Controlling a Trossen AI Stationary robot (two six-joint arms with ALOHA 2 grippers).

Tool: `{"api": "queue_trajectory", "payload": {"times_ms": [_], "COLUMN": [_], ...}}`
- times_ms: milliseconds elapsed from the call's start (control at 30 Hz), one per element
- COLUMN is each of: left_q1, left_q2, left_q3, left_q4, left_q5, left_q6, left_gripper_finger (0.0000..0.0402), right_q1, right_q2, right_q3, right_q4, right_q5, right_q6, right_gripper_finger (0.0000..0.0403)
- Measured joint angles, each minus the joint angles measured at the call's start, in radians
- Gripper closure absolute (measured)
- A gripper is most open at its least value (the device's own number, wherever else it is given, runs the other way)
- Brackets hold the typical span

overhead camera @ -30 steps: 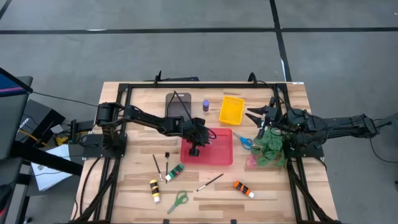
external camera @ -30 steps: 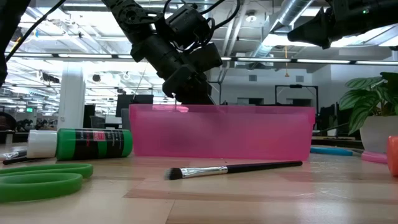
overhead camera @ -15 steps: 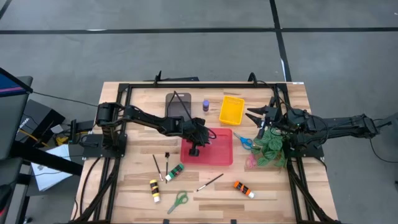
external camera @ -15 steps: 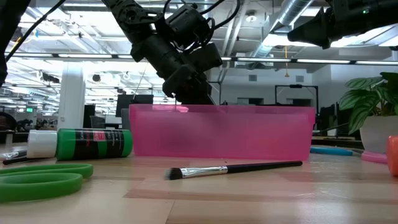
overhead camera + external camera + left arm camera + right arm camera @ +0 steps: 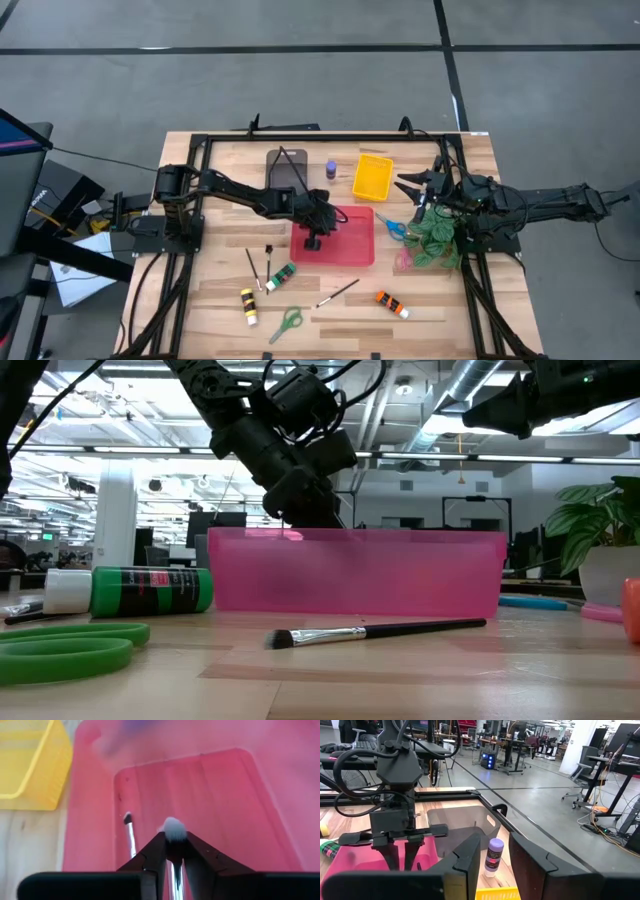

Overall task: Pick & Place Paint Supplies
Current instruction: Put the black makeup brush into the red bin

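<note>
Fingers [image 5: 155, 851] of the left gripper [image 5: 172, 845] pinch a white-tipped brush [image 5: 174, 831] over the pink tray [image 5: 352, 250], mid-frame from above; a second brush [image 5: 129, 832] seems to lie inside. Right gripper [image 5: 408, 190] waits at centre-right, fingers narrowly parted, empty, near the plant [image 5: 435, 240].

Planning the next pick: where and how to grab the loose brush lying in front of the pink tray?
Take the paintbrush mid-handle from straight above, end effector fingers across the shaft. It lies flat on the table, thin, diagonal in the high view, with bare wood either side.
</note>
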Motion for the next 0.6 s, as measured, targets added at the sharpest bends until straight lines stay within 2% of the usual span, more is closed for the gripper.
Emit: {"api": "queue_trajectory", "payload": {"times_ms": [300,600], "left_q1": [0.0,0.0], "left_q2": [0.0,0.0], "left_q3": [0.0,0.0], "left_q4": [0.0,0.0], "left_q5": [-0.046,-0.049], "left_q6": [0.0,0.0], "left_gripper_finger": [0.0325,0.0315], "right_q1": [0.0,0.0], "right_q2": [0.0,0.0], "right_q3": [0.0,0.0], "right_q4": [0.0,-0.002], "right_q5": [0.0,0.0], "right_q6": [0.0,0.0], "right_gripper_finger": [0.0305,0.0305]}}
